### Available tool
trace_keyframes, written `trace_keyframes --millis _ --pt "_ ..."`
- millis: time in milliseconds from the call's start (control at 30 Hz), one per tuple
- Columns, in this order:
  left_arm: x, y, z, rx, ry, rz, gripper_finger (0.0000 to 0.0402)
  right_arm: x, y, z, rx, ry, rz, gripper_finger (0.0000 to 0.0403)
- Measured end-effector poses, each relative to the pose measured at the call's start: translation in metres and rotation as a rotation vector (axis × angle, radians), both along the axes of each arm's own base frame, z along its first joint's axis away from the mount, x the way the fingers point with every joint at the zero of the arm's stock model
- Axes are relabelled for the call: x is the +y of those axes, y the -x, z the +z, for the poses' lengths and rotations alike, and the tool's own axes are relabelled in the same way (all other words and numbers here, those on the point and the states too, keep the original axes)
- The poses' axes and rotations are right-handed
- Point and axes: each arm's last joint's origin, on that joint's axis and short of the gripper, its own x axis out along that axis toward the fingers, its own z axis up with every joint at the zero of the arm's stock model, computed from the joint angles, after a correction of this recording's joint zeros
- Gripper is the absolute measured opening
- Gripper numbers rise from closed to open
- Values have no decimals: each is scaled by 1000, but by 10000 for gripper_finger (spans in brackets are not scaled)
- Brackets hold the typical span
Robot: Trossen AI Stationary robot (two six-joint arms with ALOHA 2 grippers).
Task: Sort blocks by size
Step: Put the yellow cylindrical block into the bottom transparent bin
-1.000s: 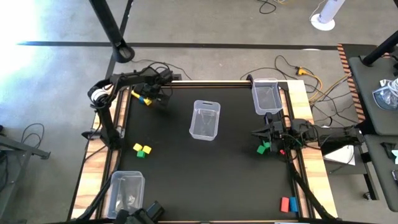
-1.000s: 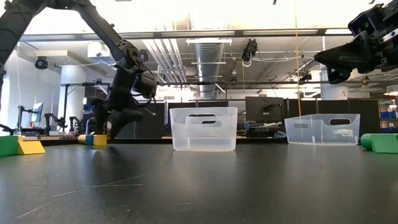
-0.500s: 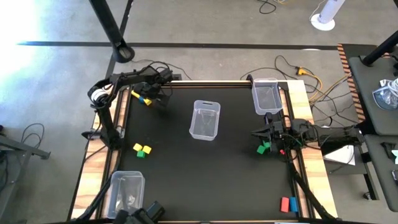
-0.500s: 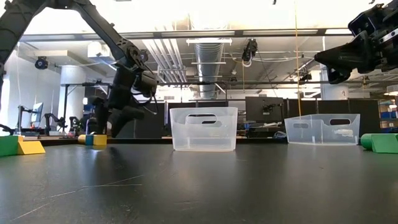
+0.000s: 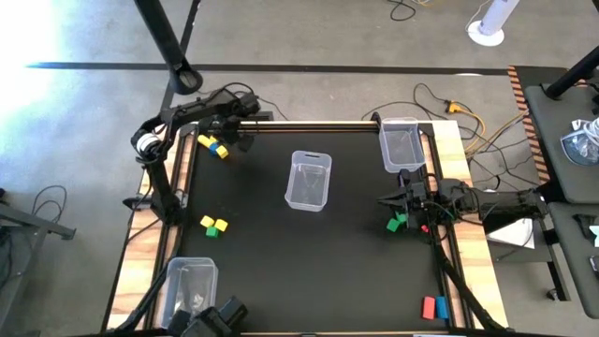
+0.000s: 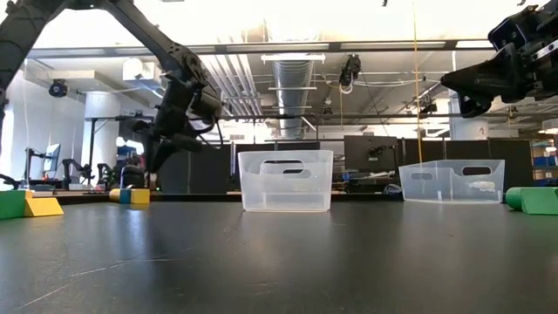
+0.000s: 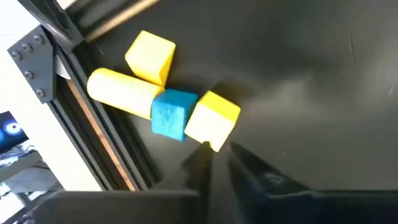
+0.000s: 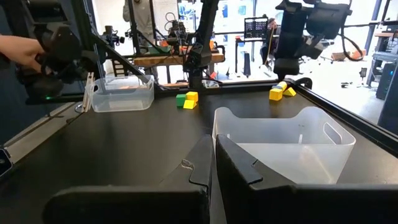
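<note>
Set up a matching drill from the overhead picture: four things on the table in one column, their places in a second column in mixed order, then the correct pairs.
Things
1. clear bin
2. red and blue blocks
3. yellow and blue blocks
4. green blocks

Places
A. beneath the right end effector
B. far left corner, beside the left end effector
C. middle of the table
D. near right corner

Pairs: 1-C, 2-D, 3-B, 4-A
</note>
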Motion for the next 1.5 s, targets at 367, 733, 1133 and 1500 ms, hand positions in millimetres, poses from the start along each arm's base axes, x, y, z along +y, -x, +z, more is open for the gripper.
trace_keyframes --millis 367,733,1133,1500 --pt "10 -2 -31 105 80 52 1 0 0 0 0 0 0 13" --pt "23 -12 -42 240 196 45 0 0 0 0 -1 0 0 13" --pt "45 -29 -48 257 290 -6 0 0 0 0 -1 0 0 13" --pt "44 -33 -49 227 321 -20 0 0 0 0 0 0 0 13"
